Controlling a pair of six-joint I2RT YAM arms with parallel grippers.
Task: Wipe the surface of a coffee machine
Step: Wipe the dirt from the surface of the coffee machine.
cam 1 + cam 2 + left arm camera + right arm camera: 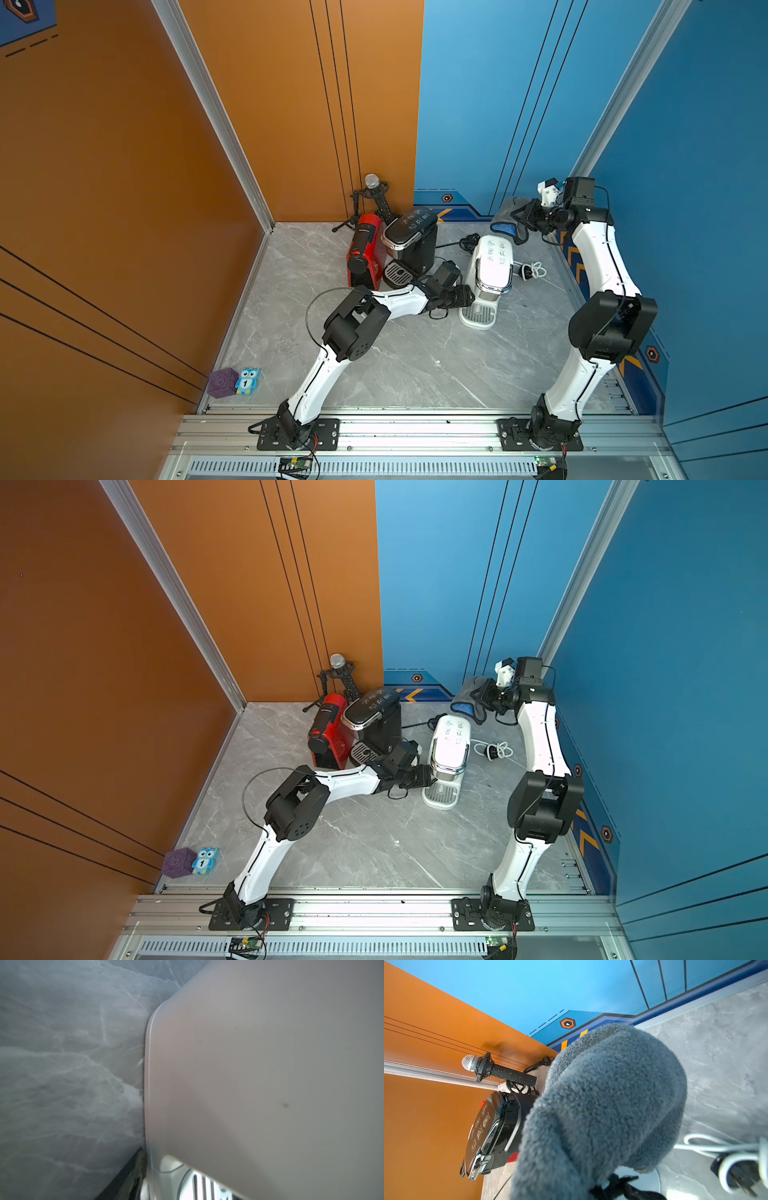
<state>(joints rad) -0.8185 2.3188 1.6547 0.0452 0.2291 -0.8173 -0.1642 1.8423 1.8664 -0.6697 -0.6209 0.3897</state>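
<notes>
**Task status**

1. Location of the work item: the white plastic coffee machine with chrome trim [490, 266] stands upright near the middle of the grey marble-pattern tabletop [395, 365]. Its drip tray faces the arm bases. A black coffee machine [409, 241] and a red coffee machine [365, 253] stand side by side nearer the rear left corner. Both arms converge on the white unit, so it is judged to be the one being serviced.

2. Left gripper [464, 297]: it is positioned against the side of the white machine's lower body, just above the drip tray. The left wrist view is filled by the machine's pale side wall [270, 1064] and shows only a little of the jaws, at the bottom. Whether they stand apart or are clamped on the housing cannot be told. The judged function is bracing.

3. Right gripper [525, 216]: its jaws are closed on the grey fleece cloth with blue edging [608, 1105]. The cloth is held raised behind the machine, near the back wall, and hangs in a loose fold. Its lower edge lies close to the machine's rear top, but contact cannot be confirmed.

4. Progress, by judgement: the cloth is in hand and the machine is approached. No wiped area is distinguishable. The top panel, sides and front are left to wipe.
</notes>
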